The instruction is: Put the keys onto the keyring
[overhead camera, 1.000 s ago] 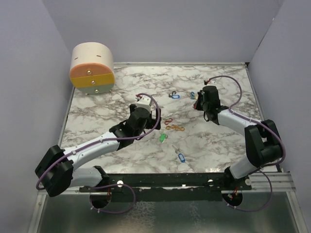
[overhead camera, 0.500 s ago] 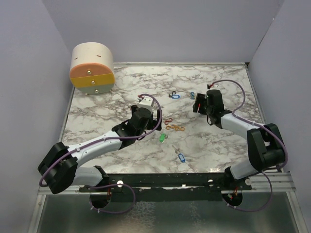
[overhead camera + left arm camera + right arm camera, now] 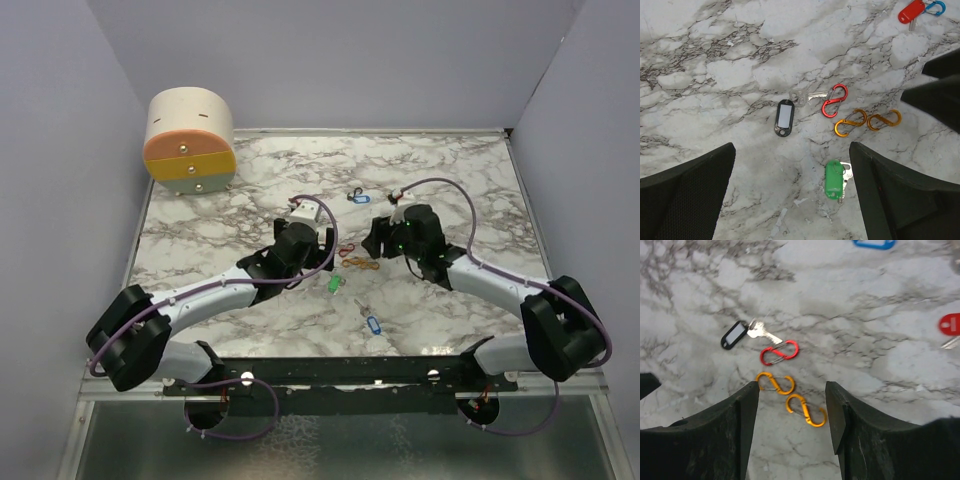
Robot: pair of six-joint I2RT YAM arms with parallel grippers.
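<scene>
1. Two sets of fingers hang low over the middle of the marble-patterned worktop [image 3: 200, 225], facing each other across a scatter of keys and clips.
2. Left fingers [image 3: 687, 200]: spread fully wide, nothing between them.
3. Right fingers [image 3: 715, 435]: spread part-way, holding nothing.
4. Black-tagged key [image 3: 784, 116]: lies flat just ahead of the left fingers, within the line of their gap. The tag's long axis runs roughly away from the wrist. The silver blade runs crosswise toward the red carabiner [image 3: 834, 100]; whether its tip touches the carabiner cannot be told.
5. Orange carabiners [image 3: 806, 411]: two S-shaped wire clips, lying directly in the gap of the right fingers.
6. Green-tagged key [image 3: 834, 180]: loose, near the inner edge of one left finger. Red-tagged key [image 3: 911, 11]: well apart, touching a blue carabiner [image 3: 935, 7]. Blue-tagged key [image 3: 372, 325]: alone toward the near edge.
7. Judgement: the right arm is nearer the clips and the left arm nearer the black-tagged key.
8. Judgement: the tags are smooth, hard plastic and the blades thin metal, flush on a glossy surface. They are likely to slide, not lift.
</scene>
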